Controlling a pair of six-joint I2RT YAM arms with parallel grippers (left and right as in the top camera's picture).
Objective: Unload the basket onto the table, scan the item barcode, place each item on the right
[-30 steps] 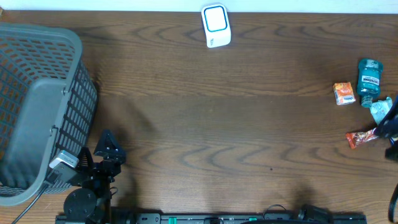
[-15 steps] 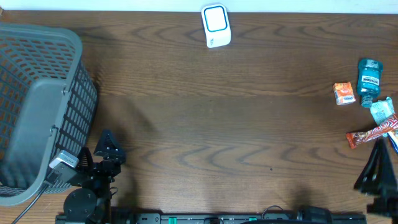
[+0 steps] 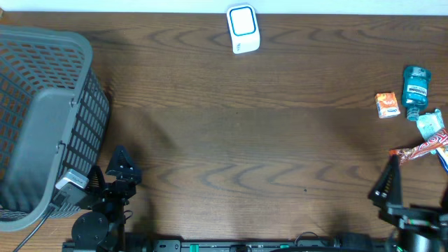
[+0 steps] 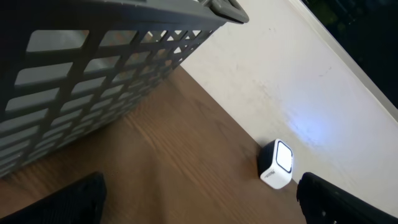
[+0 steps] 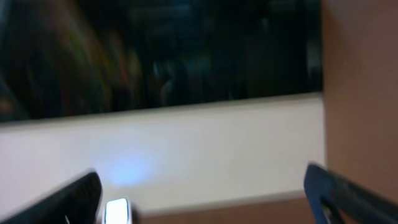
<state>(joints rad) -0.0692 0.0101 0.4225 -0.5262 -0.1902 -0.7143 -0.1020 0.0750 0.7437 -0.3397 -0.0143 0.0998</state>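
While both arms are raised at the near edge, we log the left gripper [image 3: 122, 162] at 7 o'clock, claw spread wide, nothing between its fingers [image 4: 71, 200]. It is just beside the near corner of the grey basket [image 3: 42, 126]. The basket fills the 9 o'clock side and runs past the left edge of the overhead view, so room on that side is tight.

The right gripper [image 3: 389, 180] is at 5 o'clock, claw also spread and holding nothing. The right wrist view is blurred, but its two fingers [image 5: 69, 198] stand well apart. Its tip lines up with the left end of the red wrapper [image 3: 416, 150] in the overhead view, but is well above it; they do not touch.

The items to scan cluster at 3 o'clock, hard against the right edge:
- the teal mouthwash bottle [image 3: 416, 87] is farthest back
- the orange box [image 3: 387, 105] is just beside it toward centre
- a blue-white packet [image 3: 430, 124] is below the bottle
- the wrapper lies tilted, nearest the arm

The white scanner [image 3: 243, 29] sits at 12 o'clock, close to the far edge, well apart from the items. A broad span of bare brown table [image 3: 238, 140] lies between basket, scanner and items.
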